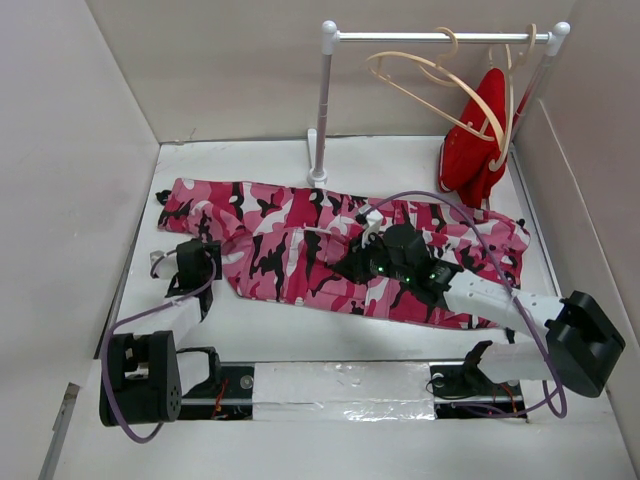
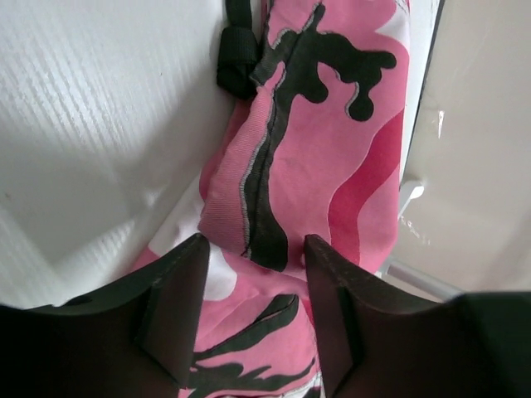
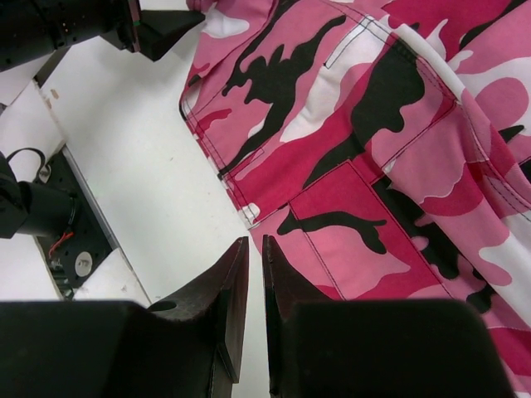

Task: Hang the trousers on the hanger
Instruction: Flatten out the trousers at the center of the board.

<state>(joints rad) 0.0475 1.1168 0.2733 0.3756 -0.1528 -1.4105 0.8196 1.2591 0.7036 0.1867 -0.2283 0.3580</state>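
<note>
The camouflage trousers lie spread flat across the middle of the table, running from left to right. The bare wooden hanger hangs tilted on the rail at the back right. My left gripper is open at the trousers' left end. In the left wrist view its fingers straddle a folded edge of the fabric without closing on it. My right gripper is over the trousers' middle. In the right wrist view it is shut and empty, over the near hem of the fabric.
A white clothes rack stands at the back of the table. A second hanger on it carries a plain red garment. White walls close in on the left, back and right. The arms' base rail runs along the near edge.
</note>
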